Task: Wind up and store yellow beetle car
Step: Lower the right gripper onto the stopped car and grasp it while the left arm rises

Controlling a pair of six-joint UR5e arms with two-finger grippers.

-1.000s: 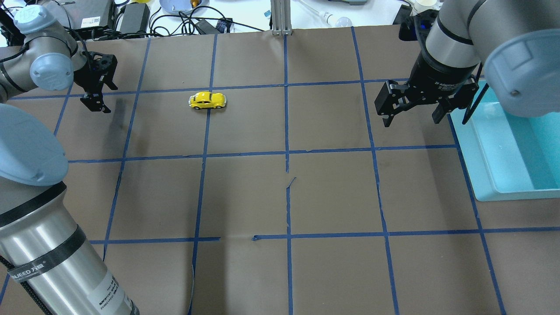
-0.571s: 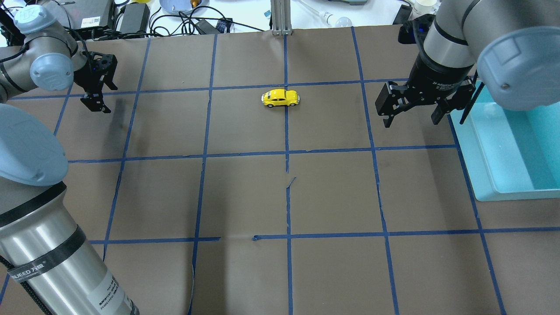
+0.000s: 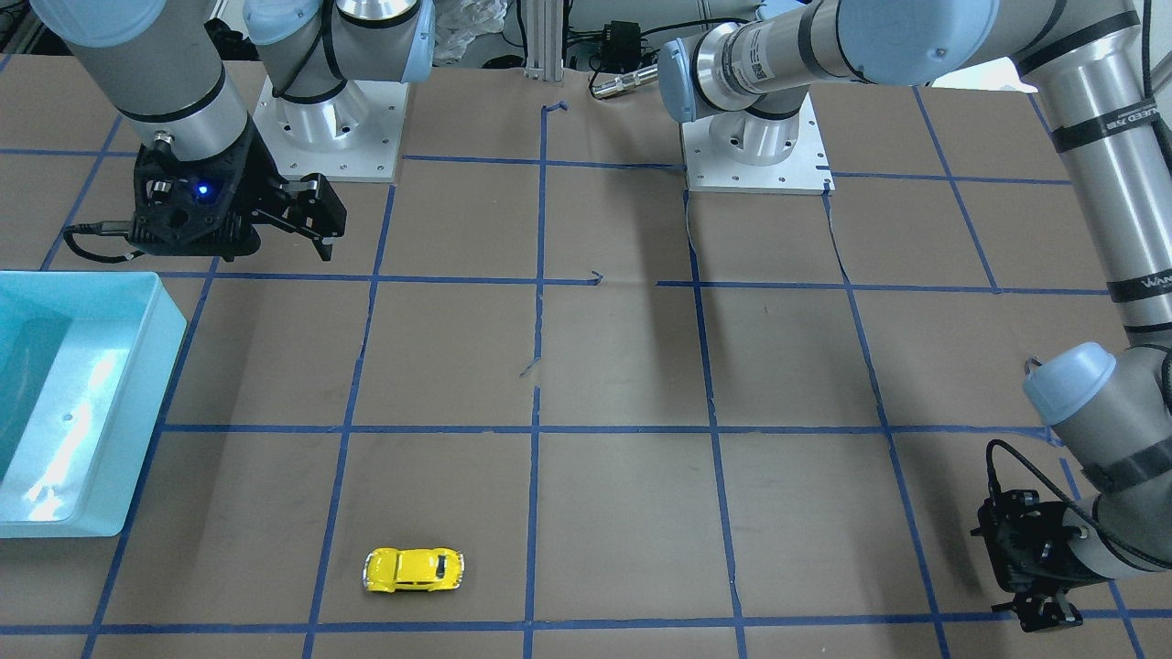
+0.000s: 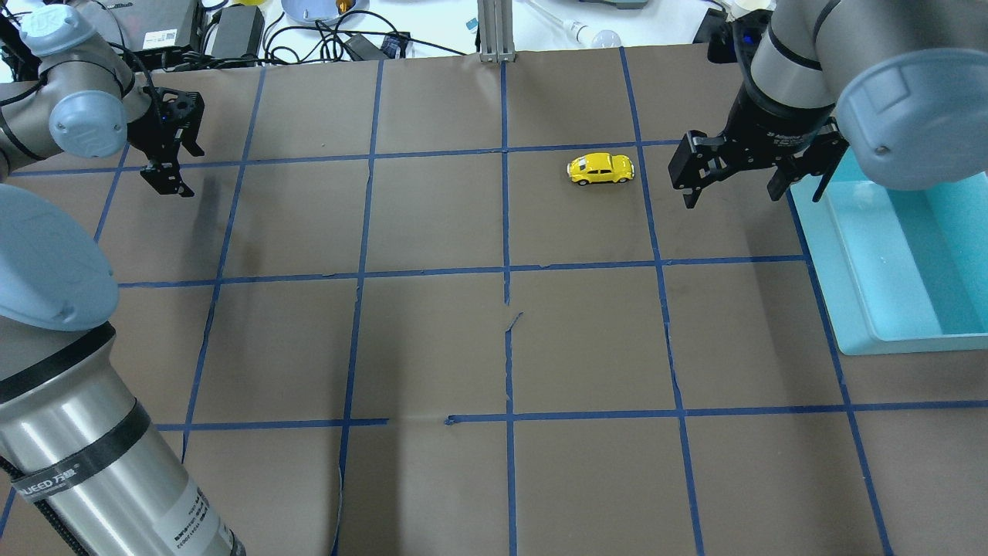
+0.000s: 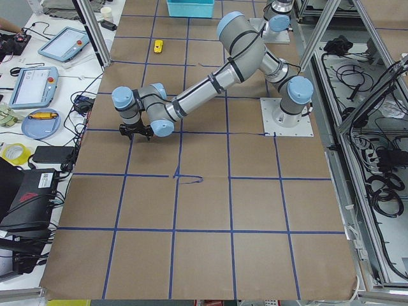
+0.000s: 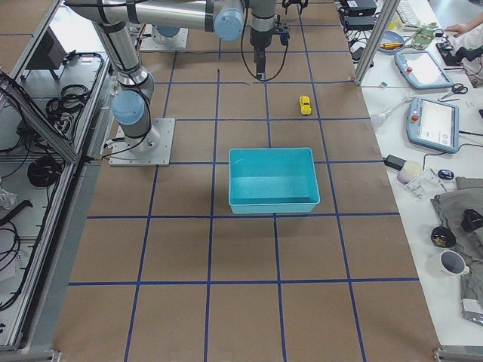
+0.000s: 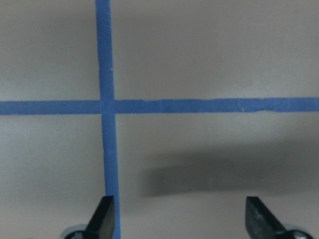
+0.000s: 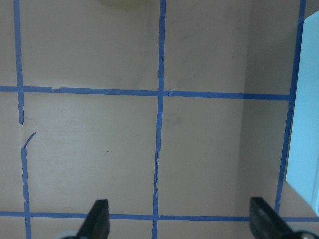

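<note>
The yellow beetle car (image 4: 601, 168) stands free on the brown table, on its wheels, just left of my right gripper (image 4: 729, 194). It also shows in the front view (image 3: 414, 569) and both side views (image 5: 158, 45) (image 6: 305, 105). My right gripper is open and empty, hovering between the car and the bin; its wrist view (image 8: 179, 221) shows spread fingers over bare table, with a yellowish blur at the top edge. My left gripper (image 4: 174, 166) is open and empty at the far left, low over a tape crossing (image 7: 182, 219).
A light-blue bin (image 4: 849, 309) stands on the table, at the top view's right edge, beside my right gripper; it shows empty in the right side view (image 6: 272, 204). Blue tape lines grid the brown table cover. Cables and devices lie beyond the far edge.
The car has rolled to the right across the table, from left of centre to close beside my right gripper. The right gripper has shifted slightly toward the far edge. The left gripper has stayed put.
</note>
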